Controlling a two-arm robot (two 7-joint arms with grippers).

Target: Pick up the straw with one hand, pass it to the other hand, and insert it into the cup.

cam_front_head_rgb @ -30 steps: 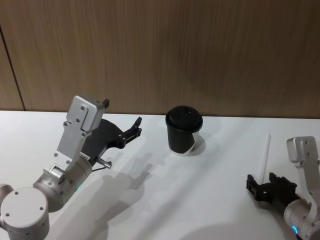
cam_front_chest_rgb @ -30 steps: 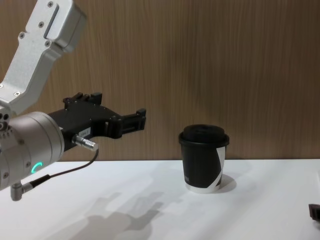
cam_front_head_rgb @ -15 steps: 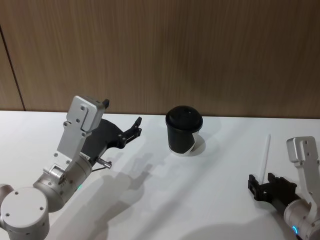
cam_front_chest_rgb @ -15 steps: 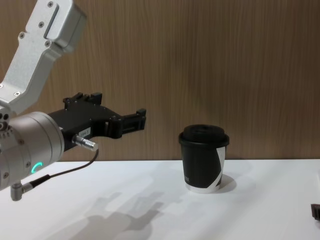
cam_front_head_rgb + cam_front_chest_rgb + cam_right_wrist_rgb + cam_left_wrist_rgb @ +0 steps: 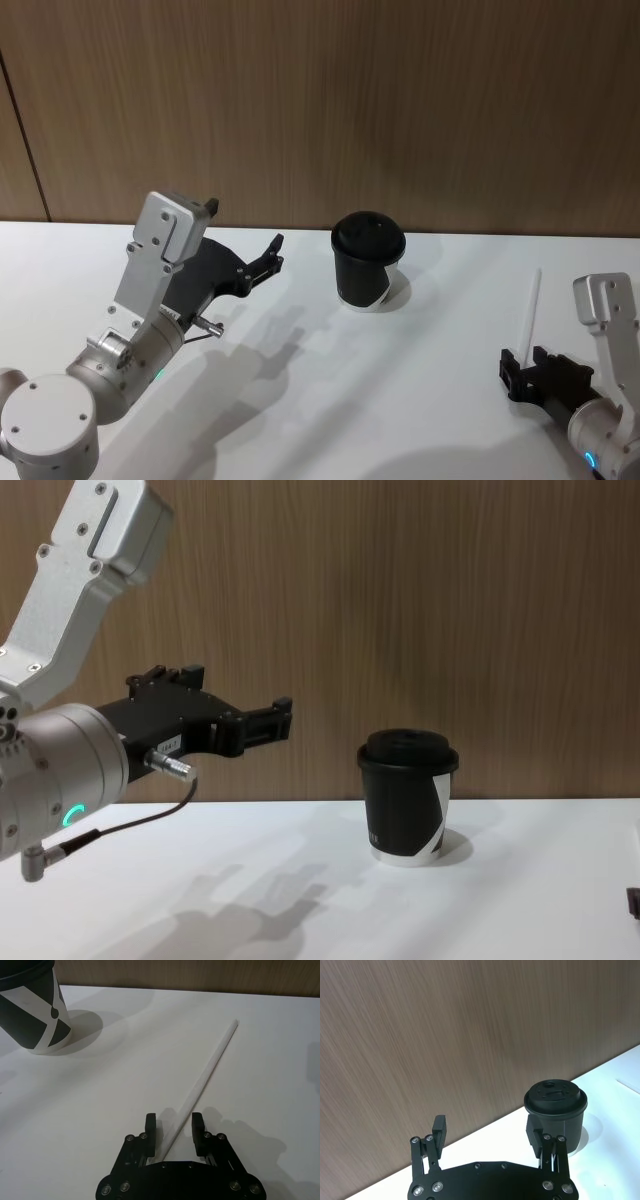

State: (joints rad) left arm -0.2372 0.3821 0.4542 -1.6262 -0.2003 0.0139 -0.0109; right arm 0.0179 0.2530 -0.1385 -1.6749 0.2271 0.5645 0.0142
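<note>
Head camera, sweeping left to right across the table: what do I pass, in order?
left claw → cup → straw

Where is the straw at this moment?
The straw lies flat on the table on the robot's right, to the right of the cup, its near end inside the open right gripper.
</note>
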